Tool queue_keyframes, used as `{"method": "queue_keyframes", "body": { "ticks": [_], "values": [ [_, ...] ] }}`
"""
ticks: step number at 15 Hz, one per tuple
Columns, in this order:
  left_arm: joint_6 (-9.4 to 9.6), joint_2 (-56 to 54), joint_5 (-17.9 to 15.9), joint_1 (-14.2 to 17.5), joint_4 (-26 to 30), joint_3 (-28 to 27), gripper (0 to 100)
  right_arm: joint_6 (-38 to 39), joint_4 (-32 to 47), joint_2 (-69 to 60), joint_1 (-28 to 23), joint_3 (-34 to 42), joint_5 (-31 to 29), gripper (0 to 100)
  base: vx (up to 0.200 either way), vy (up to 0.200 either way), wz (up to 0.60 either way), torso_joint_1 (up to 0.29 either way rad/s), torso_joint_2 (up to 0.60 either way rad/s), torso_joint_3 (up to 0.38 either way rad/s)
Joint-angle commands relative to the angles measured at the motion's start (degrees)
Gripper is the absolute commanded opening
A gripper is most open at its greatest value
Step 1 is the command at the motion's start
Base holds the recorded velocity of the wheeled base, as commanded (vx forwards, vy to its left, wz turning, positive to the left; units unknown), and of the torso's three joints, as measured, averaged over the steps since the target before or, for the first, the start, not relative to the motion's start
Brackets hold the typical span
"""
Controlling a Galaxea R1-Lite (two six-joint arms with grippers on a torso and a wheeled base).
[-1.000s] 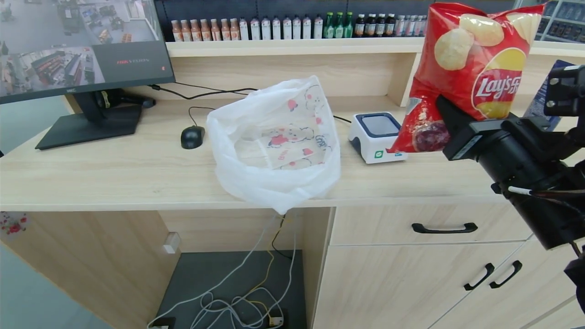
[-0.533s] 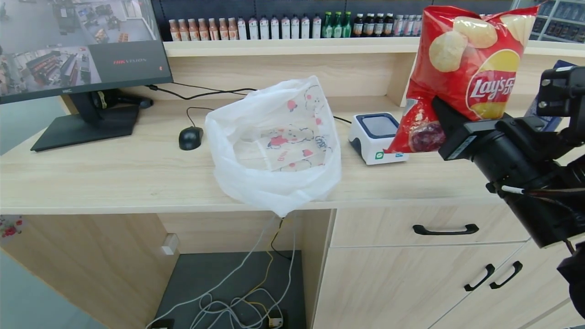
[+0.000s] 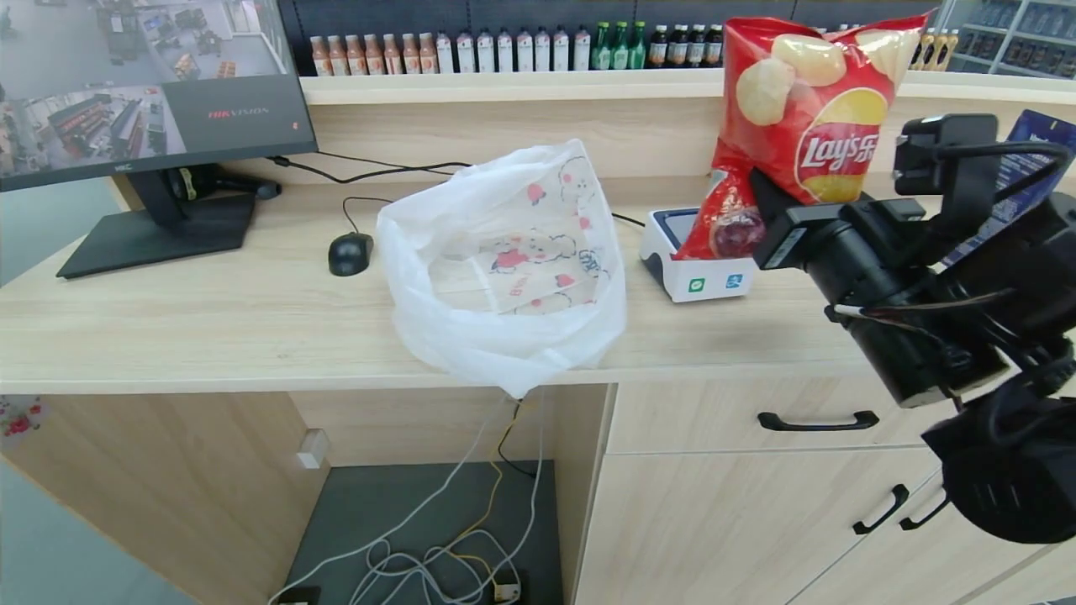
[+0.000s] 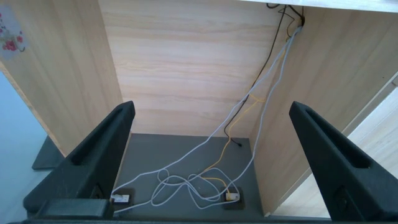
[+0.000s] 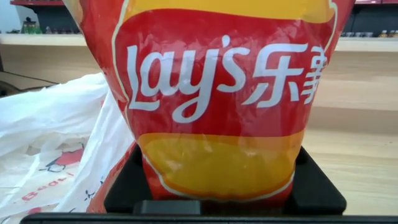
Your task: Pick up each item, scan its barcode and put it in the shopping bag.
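Right gripper (image 3: pixel 759 220) is clenched on the lower part of 1 red chip bag (image 3: pixel 811 118), holding it upright in the upper right of the head view. The bag's bottom corner sits in front of 1 white scanner (image 3: pixel 704 281) on the counter (image 3: pixel 210 319). 1 white shopping bag (image 3: pixel 504 277) stands open at frame centre, just left of the scanner. 1 black mouse (image 3: pixel 350 252) and 1 monitor (image 3: pixel 143 84) sit at upper left. 3 black handles (image 3: pixel 818 420) front the cabinet (image 3: pixel 714 521) at lower right. Left gripper (image 4: pixel 211 162) hangs released, its 2 fingers (image 4: pixel 102 155) spread wide, above cables (image 4: pixel 199 186) under the counter.
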Motion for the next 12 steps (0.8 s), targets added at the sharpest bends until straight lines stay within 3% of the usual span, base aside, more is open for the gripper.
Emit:
{"method": "queue_keyframes", "body": {
  "ticks": [1,6,12],
  "values": [
    [-0.04,-0.02,0.01,-0.09,0.00,0.00,100,-0.04,-0.23,6.93,-0.11,-3.72,-0.01,0,0.000,0.000,0.00,0.000,0.00,0.000],
    [-0.04,-0.02,0.01,0.00,0.00,0.00,100,0.05,-0.23,8.95,-0.98,-6.01,-0.63,0,0.000,0.000,0.00,0.000,0.00,0.000],
    [-0.04,-0.02,0.01,0.00,0.00,0.00,100,-1.62,3.11,-0.55,-1.42,-0.47,-0.72,0,0.000,0.000,0.00,0.000,0.00,0.000]
  ]
}}
